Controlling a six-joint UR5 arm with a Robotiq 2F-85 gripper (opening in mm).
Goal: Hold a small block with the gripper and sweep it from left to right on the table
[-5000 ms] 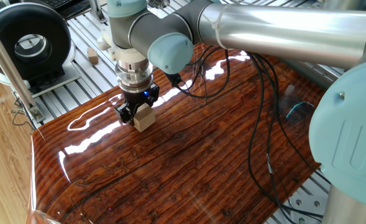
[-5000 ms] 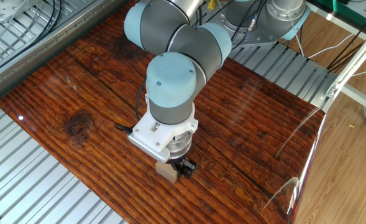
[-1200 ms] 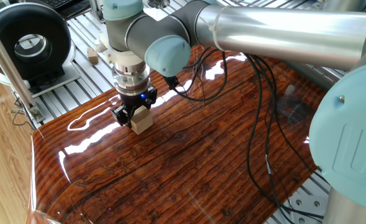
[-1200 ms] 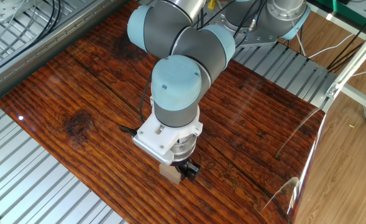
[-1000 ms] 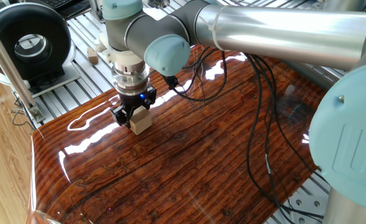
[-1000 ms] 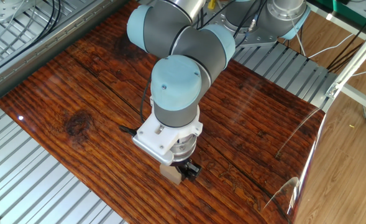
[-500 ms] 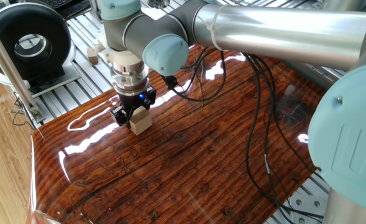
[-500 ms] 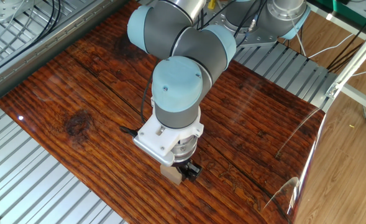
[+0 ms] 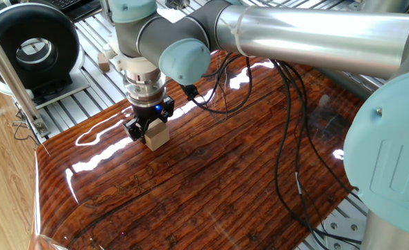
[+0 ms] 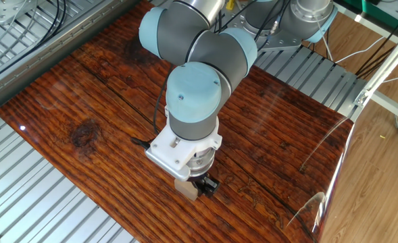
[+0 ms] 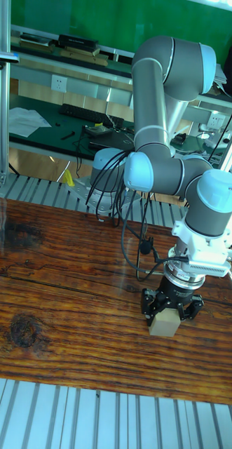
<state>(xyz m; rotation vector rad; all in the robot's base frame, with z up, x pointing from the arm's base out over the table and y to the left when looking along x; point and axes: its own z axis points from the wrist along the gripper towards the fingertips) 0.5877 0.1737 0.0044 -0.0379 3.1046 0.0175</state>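
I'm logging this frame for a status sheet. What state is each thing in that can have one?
small block: held between the pincer's fingers, resting on the table.
pincer: shut on the small block, pointing down.
table: glossy, carrying the small block.
blue ring on the wrist: lit.
tiny brownish block: lying loose on the aluminium slats, off the table.
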